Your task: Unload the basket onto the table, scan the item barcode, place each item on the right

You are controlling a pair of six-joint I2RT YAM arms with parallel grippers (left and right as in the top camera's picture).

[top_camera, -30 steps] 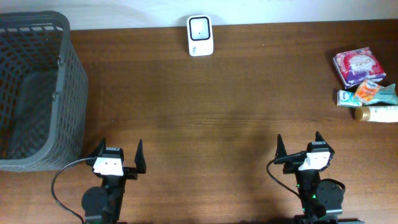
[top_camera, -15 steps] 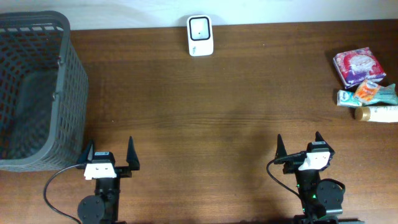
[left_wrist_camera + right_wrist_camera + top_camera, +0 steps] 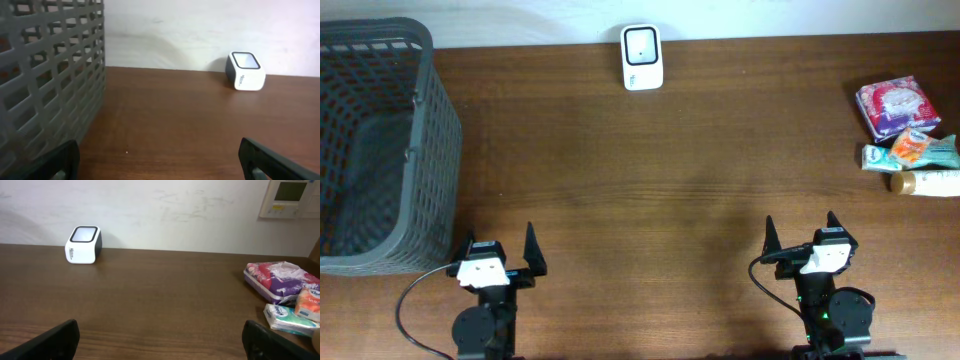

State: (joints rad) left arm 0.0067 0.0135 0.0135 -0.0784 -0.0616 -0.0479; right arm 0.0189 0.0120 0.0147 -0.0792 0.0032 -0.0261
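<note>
Grey plastic mesh basket sits way off to the left of the scanner, upright on the dark brown wooden table, tall latticed walls.

Left gripper is down at the near edge, left of the scanner and well apart from it, close by the basket's near corner. Its 2 fingers are spread as wide as they go, with only bare wood between them. In the left wrist view they just poke in at the bottom corners.

The scanner itself is a small white rounded block with a dark face panel. It's parked at the far edge of the table against the pale wall, roughly mid-table.

Right gripper is at the near edge too, right of the scanner and well apart from it. Fingers are splayed fully and gripping nothing.

Stuff to scan is a little heap of 4, far to the right of the scanner:
- a crinkly purple and red packet furthest back
- a teal and white pack with an orange pack lying on it
- a white bottle with a yellowish cap, on its side, nearest the front

Can't make out a barcode on any of them, too small. Both grippers are well apart from the heap.
</note>
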